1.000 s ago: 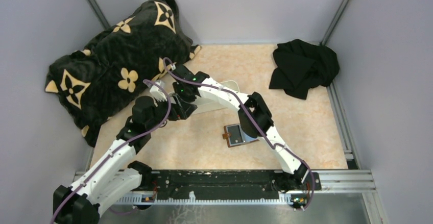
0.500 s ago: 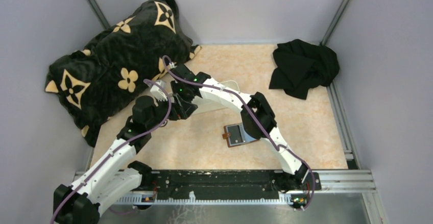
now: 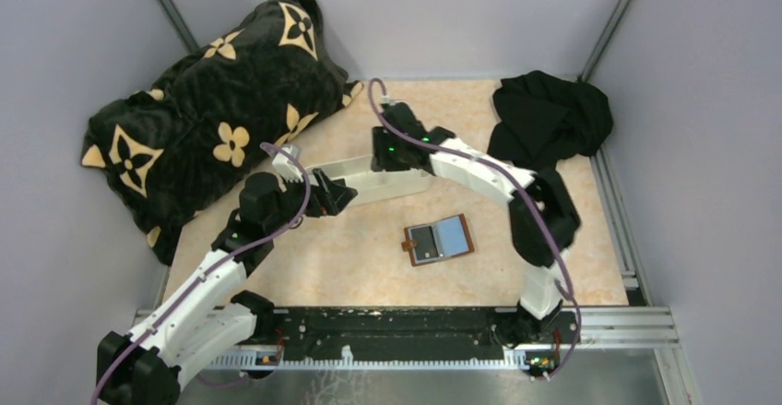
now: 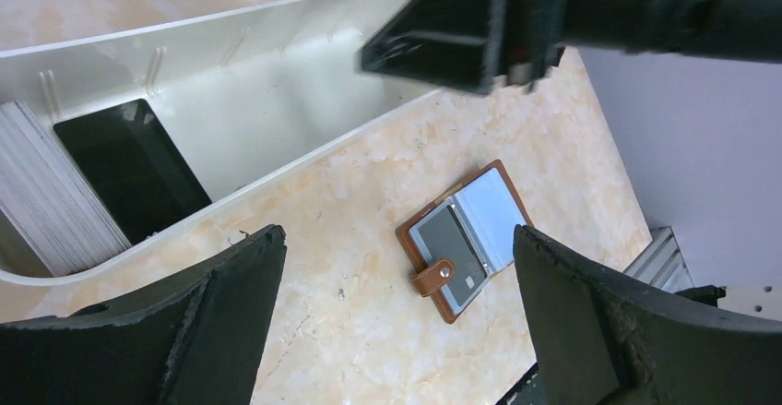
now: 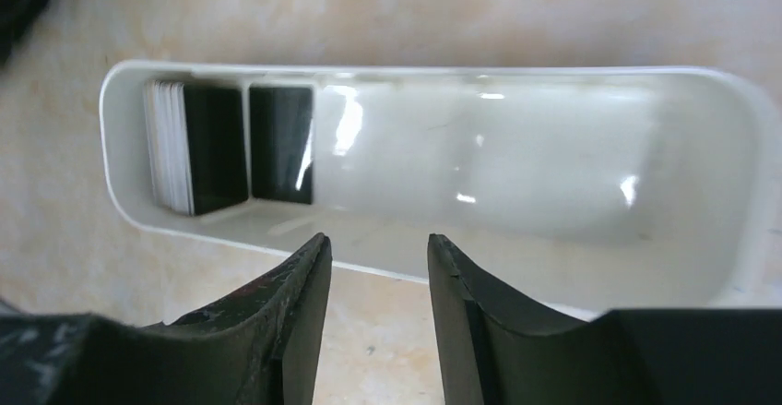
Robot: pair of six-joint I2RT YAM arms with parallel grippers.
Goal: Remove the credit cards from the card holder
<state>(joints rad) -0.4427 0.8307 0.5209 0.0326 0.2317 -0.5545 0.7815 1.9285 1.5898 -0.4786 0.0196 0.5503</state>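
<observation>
The card holder (image 3: 438, 240) lies open on the table, brown outside with blue-grey pockets; it also shows in the left wrist view (image 4: 466, 239). A grey credit card (image 4: 450, 250) sits in its strap-side pocket. The white tray (image 3: 369, 182) holds dark cards (image 5: 281, 142) upright at one end beside a white stack (image 5: 166, 147). My right gripper (image 3: 385, 167) hangs over the tray, open, nothing between its fingers (image 5: 378, 248). My left gripper (image 3: 339, 193) is wide open and empty at the tray's left end, above bare table short of the holder (image 4: 398, 234).
A black pillow with tan flowers (image 3: 203, 101) fills the back left, close to the tray's end. A black cloth (image 3: 549, 119) lies at the back right. Grey walls close three sides; a metal rail (image 3: 406, 327) runs along the front edge.
My right arm has swung right and back, uncovering the card holder; its gripper moved from the tray's left part toward the middle and its jaws widened. The left arm has not moved.
</observation>
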